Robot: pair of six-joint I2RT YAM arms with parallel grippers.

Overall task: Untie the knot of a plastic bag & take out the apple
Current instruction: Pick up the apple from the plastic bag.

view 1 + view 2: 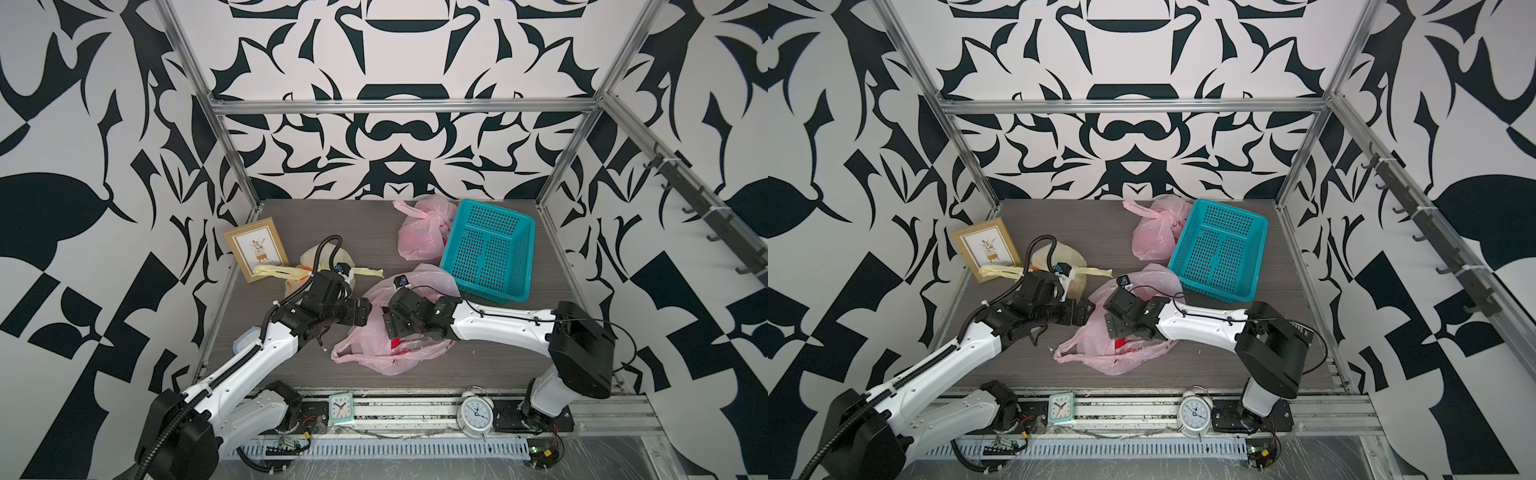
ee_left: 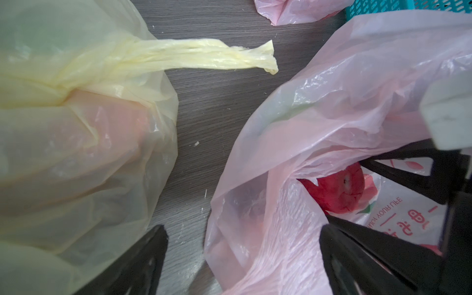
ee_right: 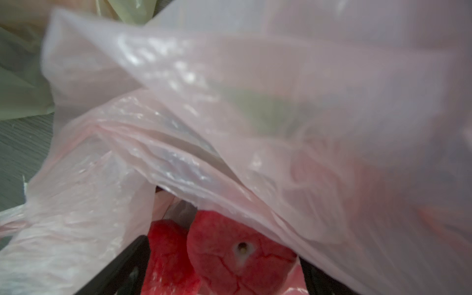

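Near the front of the counter (image 1: 316, 224) the pink bag (image 1: 386, 353) lies open with the red apple (image 3: 242, 255) in its mouth, the right fingers (image 3: 132, 270) spread apart either side of it, the left fingers (image 2: 143, 263) spread apart just beside the bag, and the knotted yellow bag (image 1: 309, 255) and teal basket (image 1: 486, 249) beyond.

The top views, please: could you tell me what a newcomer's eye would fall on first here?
The bold black-and-white walls dominate both top views. On the grey table, the teal basket stands out at the back right, and the left arm and right arm meet over a loose pink bag mid-table. In the right wrist view, a red apple shows through the bag's opening.
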